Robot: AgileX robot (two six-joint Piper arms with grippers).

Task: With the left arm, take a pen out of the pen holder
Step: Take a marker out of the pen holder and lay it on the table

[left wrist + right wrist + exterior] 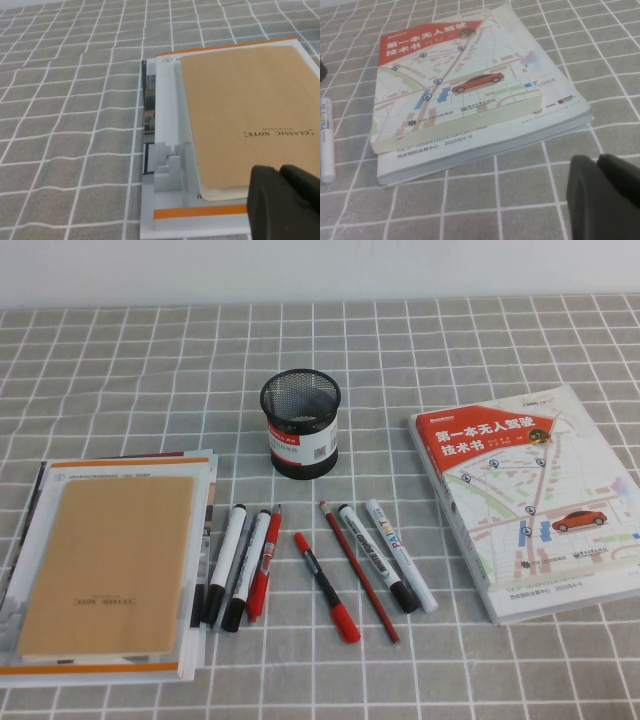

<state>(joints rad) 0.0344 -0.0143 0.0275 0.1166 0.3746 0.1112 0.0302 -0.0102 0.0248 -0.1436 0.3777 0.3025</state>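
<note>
The black mesh pen holder (300,425) stands upright at the table's middle, and no pen sticks out of its rim. Several pens lie in a row in front of it: two black-capped white markers (235,565), a red pen (264,562), a red marker (327,587), a red pencil (358,571) and two more markers (388,556). Neither arm shows in the high view. My left gripper (280,172) hovers shut and holding nothing over the near corner of a tan notebook (250,115). My right gripper (598,161) is shut with nothing in it, above bare cloth beside a book (470,85).
The tan notebook (110,565) tops a stack of papers at the front left. A thick book with a red-titled map cover (530,495) lies at the right, with a white marker (327,137) beside it. A grey checked cloth (130,370) covers the table.
</note>
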